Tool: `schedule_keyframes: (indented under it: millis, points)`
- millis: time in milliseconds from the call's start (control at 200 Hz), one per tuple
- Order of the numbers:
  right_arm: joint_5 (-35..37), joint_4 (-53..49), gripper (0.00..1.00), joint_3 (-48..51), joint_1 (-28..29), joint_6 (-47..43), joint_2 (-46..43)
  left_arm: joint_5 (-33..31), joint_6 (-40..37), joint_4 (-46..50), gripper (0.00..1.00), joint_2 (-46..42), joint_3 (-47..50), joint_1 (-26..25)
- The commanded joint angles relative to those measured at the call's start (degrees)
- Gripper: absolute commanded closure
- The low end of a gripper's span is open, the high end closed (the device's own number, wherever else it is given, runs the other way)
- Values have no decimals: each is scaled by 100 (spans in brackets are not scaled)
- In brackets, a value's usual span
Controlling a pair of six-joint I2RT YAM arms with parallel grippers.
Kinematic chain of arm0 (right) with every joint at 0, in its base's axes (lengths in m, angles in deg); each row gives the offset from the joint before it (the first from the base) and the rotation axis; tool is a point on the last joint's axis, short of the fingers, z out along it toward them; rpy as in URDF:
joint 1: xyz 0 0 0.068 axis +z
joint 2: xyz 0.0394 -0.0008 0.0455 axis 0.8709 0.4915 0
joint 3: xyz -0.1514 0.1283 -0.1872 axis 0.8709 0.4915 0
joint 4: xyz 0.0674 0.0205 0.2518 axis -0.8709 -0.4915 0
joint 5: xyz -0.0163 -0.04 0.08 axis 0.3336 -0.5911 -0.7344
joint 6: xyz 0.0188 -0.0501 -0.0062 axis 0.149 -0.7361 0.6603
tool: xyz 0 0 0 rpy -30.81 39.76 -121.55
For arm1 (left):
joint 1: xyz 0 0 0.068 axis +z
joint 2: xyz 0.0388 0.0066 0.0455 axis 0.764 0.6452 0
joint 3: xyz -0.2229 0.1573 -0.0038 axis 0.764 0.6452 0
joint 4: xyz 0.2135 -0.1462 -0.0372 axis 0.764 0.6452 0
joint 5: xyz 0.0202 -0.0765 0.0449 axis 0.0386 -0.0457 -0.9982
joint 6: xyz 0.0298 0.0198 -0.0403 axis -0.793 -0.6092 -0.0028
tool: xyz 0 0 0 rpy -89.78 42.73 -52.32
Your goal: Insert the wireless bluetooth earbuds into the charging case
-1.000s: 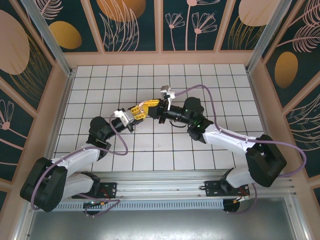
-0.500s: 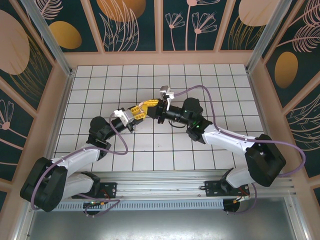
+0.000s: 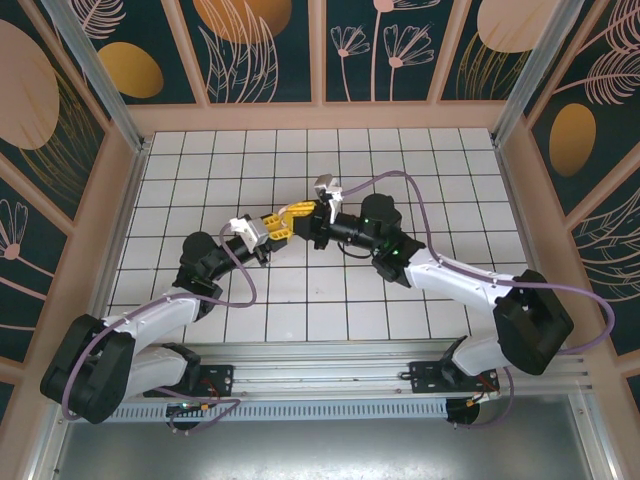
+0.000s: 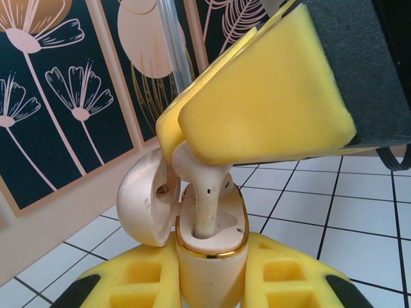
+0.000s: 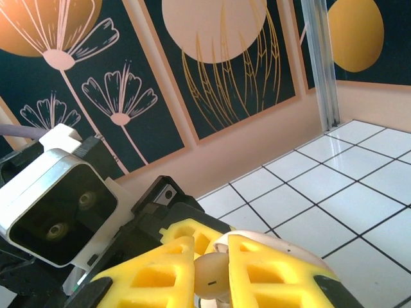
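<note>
The left gripper [image 4: 212,282] is clamped on the base of the charging case [image 4: 209,256]. It holds the case upright over the tiled surface [image 4: 359,212], with the lid [image 4: 144,199] swung open to the left. Directly above, the right gripper [image 4: 257,115] is closed on an earbud [image 4: 204,192]. The earbud's long stem points straight down, and its tip is inside the gold rim [image 4: 221,251] of the well. The next move is probably a short push along that vertical axis. The rim hides how deep the stem sits. Whether the other earbud is seated, I cannot tell.
</note>
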Motion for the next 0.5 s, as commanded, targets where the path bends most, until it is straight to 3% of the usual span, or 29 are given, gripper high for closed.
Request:
schedule_keyframes:
  millis: [0,495]
  points:
    - [362,-1182,84,9,-40,-403,-29,251,68,-827,81,-297,-188,-26]
    - [828,-2425,83,-481,-84,-974,-44,294,44,-754,81,-341,-214,-25]
